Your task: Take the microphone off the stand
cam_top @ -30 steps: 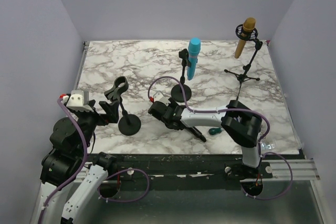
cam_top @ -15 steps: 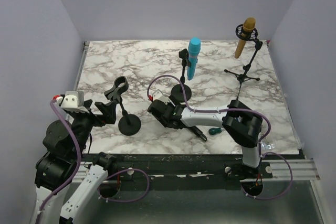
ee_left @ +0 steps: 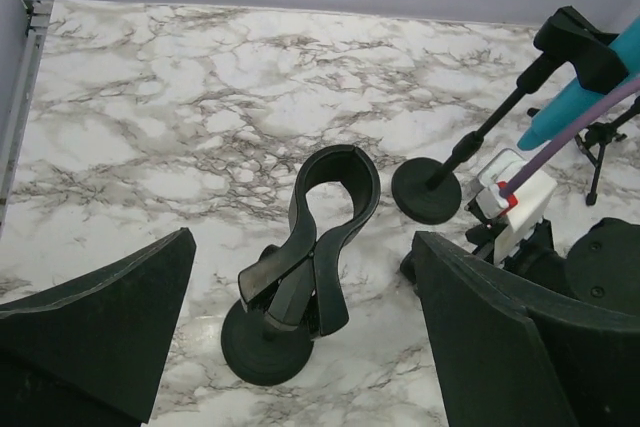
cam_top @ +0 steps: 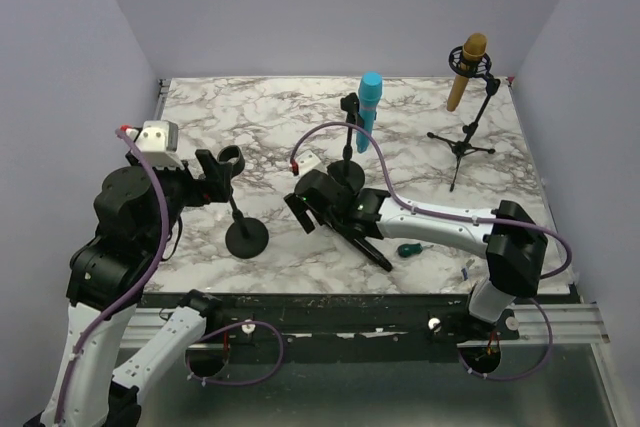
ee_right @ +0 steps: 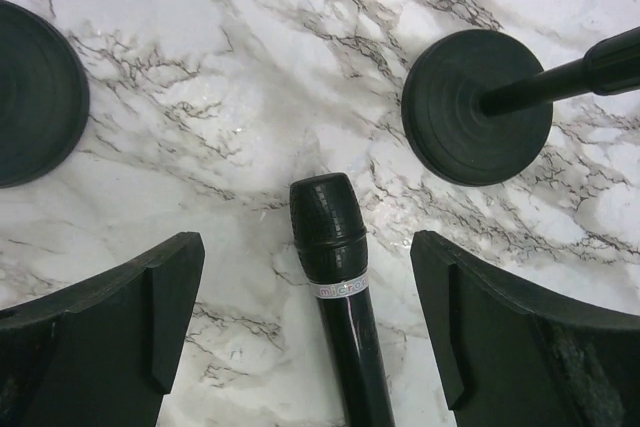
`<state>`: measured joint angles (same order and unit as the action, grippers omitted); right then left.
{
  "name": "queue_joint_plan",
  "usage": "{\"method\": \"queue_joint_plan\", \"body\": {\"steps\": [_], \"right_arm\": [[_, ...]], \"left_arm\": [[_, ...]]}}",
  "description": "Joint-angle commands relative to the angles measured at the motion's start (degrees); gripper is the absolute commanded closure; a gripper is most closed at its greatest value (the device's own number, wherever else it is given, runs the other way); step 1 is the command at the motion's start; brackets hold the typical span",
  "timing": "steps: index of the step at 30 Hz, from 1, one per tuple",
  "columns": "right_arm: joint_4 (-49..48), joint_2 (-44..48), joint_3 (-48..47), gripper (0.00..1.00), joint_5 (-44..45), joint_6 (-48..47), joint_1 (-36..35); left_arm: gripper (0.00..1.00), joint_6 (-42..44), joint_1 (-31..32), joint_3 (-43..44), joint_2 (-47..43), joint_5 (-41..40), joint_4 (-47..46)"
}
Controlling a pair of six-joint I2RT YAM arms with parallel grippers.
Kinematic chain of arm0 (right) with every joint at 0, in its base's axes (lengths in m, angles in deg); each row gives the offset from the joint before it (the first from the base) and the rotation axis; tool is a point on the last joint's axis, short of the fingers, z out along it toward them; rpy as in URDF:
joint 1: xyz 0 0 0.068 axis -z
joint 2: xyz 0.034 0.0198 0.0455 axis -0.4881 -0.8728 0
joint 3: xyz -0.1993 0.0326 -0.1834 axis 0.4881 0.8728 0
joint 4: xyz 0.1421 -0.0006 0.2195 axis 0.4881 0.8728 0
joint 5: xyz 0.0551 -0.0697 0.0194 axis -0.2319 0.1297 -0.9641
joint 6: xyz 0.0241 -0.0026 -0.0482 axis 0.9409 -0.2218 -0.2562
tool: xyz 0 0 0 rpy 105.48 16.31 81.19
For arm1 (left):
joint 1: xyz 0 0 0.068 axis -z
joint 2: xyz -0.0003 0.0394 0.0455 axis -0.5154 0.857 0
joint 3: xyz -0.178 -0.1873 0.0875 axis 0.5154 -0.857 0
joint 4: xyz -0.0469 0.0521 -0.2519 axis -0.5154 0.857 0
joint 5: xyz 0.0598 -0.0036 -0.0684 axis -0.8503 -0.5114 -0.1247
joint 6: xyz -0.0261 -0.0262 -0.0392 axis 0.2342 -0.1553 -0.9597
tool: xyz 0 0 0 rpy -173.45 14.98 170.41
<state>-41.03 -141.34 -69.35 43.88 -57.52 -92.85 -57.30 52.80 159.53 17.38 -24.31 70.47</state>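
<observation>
black mic (cam_top: 365, 245) is off the stand (cam_top: 240, 217): it lies flat on the desk (cam_top: 250, 117), lower centre of the top view, on a diagonal with head toward upper left and tail toward lower right

right claw (cam_top: 312, 205) sits low at the mic's head end, spread wide. In the right wrist view its fingers (ee_right: 120, 317) fill the lower left and lower right corners. The mic runs up the middle from the bottom edge, head up, with a silver band just under the head. There's a gap to both fingers, nothing pinched. Two round black bases also show there, one cut by the left edge, one upper right with a rod going off right

stand: round base left of centre in the lower half of the top view, rod leaning up-left to the clip (cam_top: 228, 161)

left claw (cam_top: 205, 187) is just left of the clip, also spread wide. In the left wrist view the clip loop stands mid-frame between the two fingers (ee_left: 100, 327), tilted, touching neither, with its base right below

blue mic (cam_top: 368, 110) is tilted in a second stand (cam_top: 346, 175), upper centre, with that base just above the right claw

gold mic (cam_top: 466, 71) is on a tripod (cam_top: 462, 145), upper right, well apart from both arms

small green item (cam_top: 409, 249) sits on the desk just right of the black mic's tail; can't tell what it is
</observation>
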Motion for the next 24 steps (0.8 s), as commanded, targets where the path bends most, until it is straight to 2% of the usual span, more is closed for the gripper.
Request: {"method": "queue_joint_plan", "body": {"steps": [1,5,6,18,24], "right_arm": [[-0.97,1.76,1.20,0.07,-2.48,1.07,-0.05],[-0.83,2.16,1.96,0.07,-2.68,1.77,-0.02],[-0.89,2.46,2.20,0.07,-2.78,2.05,-0.01],[-1.82,5.47,4.61,0.06,-4.00,2.48,-0.03],[-1.94,6.50,5.09,0.06,-4.56,2.61,-0.03]], "left_arm": [[0.15,2.00,0.07,2.53,3.80,1.91,0.65],[0.42,2.98,0.09,4.17,7.05,-0.31,0.39],[0.45,3.27,0.10,4.22,7.60,-0.61,0.13],[0.64,5.12,0.08,-2.01,9.94,-2.93,-3.43],[0.79,4.39,0.10,-7.27,10.28,-2.87,-4.20]]}}
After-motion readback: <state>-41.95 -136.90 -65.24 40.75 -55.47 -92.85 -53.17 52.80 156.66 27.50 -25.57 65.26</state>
